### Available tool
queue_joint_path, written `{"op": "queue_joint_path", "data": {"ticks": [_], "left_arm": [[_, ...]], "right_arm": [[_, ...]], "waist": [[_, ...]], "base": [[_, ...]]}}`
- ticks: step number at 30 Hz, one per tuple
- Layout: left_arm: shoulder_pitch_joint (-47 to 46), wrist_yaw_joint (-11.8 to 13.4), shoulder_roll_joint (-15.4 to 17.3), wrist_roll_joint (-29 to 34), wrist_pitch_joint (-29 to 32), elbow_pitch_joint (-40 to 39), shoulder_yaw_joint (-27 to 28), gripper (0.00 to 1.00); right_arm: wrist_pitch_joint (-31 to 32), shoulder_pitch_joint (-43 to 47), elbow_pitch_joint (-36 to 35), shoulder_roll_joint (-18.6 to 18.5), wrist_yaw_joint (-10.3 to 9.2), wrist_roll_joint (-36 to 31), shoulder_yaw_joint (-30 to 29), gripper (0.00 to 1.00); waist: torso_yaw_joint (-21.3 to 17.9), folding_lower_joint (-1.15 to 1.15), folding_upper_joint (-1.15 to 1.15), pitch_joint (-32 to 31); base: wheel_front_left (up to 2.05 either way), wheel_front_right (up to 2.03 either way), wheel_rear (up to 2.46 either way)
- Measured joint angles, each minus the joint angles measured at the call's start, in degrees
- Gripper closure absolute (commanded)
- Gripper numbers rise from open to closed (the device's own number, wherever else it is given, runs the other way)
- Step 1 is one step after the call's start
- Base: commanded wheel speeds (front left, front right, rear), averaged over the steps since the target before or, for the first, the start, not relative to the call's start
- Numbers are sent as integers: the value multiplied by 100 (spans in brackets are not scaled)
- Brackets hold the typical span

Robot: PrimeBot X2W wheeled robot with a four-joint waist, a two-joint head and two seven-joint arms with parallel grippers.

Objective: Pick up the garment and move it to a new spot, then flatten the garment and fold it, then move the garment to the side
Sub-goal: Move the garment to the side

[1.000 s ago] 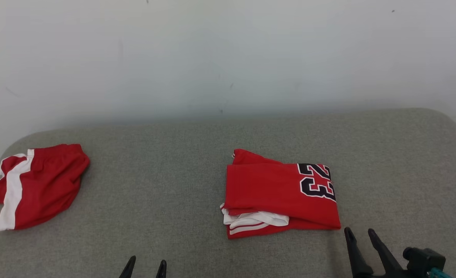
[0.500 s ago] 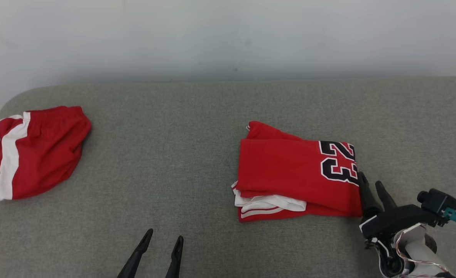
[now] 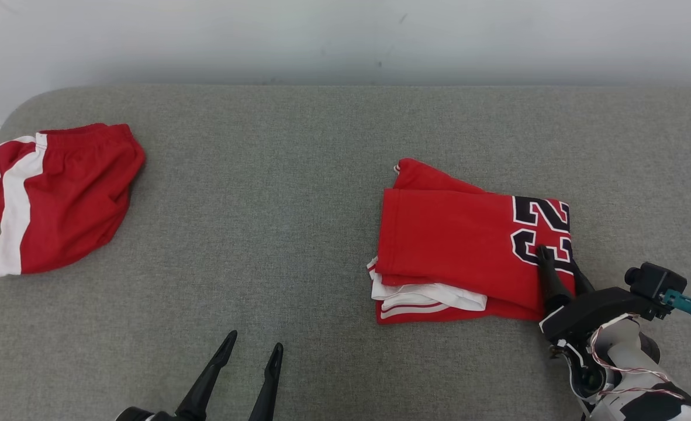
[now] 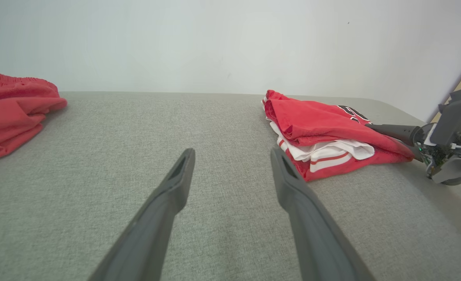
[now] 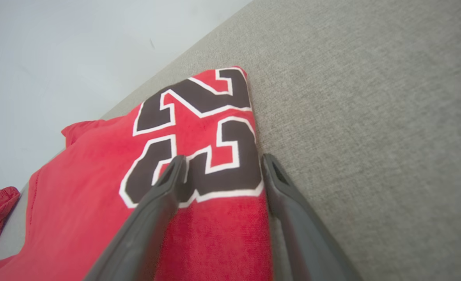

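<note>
The garment [image 3: 456, 240] is a folded red jersey with a black "23", lying right of centre on the grey cushioned surface [image 3: 275, 193]; white and red layers show at its near edge. My right gripper [image 3: 558, 261] is open at the jersey's near right corner. In the right wrist view the right gripper [image 5: 223, 160] has one finger over the printed number on the jersey [image 5: 78, 203] and the other along its edge. My left gripper [image 3: 254, 341] is open above bare fabric, left of the jersey. The left wrist view shows the left gripper [image 4: 233, 152] with nothing between its fingers and the jersey [image 4: 320, 123] ahead to the right.
A second red piece with a white stripe [image 3: 59, 199] lies at the surface's far left, close to the rounded corner, and shows in the left wrist view as a red heap [image 4: 8, 105]. A pale wall runs along the back edge.
The camera has tilted down, shifting the whole picture. My right gripper has moved forward from below the jersey onto its right corner. The left gripper has come a little further forward. Both stay open.
</note>
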Motion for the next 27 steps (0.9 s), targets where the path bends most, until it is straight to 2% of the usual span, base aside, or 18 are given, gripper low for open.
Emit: {"op": "queue_joint_path", "data": {"ticks": [2, 3, 4, 5, 13, 20, 27], "left_arm": [[-19, -2, 0, 5, 0, 9, 2, 0], [-36, -4, 0, 9, 0, 12, 1, 0], [-49, -24, 0, 12, 0, 14, 3, 0], [-53, -40, 1, 27, 0, 16, 8, 0], [-41, -54, 4, 97, 0, -31, 55, 0], [-51, -94, 42, 146, 0, -164, 74, 0], [-125, -109, 163, 215, 0, -292, 90, 0]], "right_arm": [[-18, -63, 60, 3, -1, 47, 60, 2], [-35, -74, 76, -1, -1, 56, 107, 59], [-49, -86, 87, -7, -1, 73, 157, 69], [-51, -99, 88, -13, -1, 78, 215, 100], [-74, -131, -141, -64, 0, -25, 444, 100], [-74, -174, -569, -138, 0, -884, -182, 100], [-74, 62, -996, 56, 0, -1813, -953, 100]], "waist": [[10, 0, 0, 14], [9, 0, 0, 13], [5, 0, 0, 9], [2, 0, 0, 4], [-150, 0, 0, -1], [-423, 0, 1, 70], [-917, 0, 1, 187]], "base": [[0, 0, 0], [0, 0, 0], [0, 0, 0], [0, 0, 0], [0, 0, 0], [0, 0, 0], [0, 0, 0]]}}
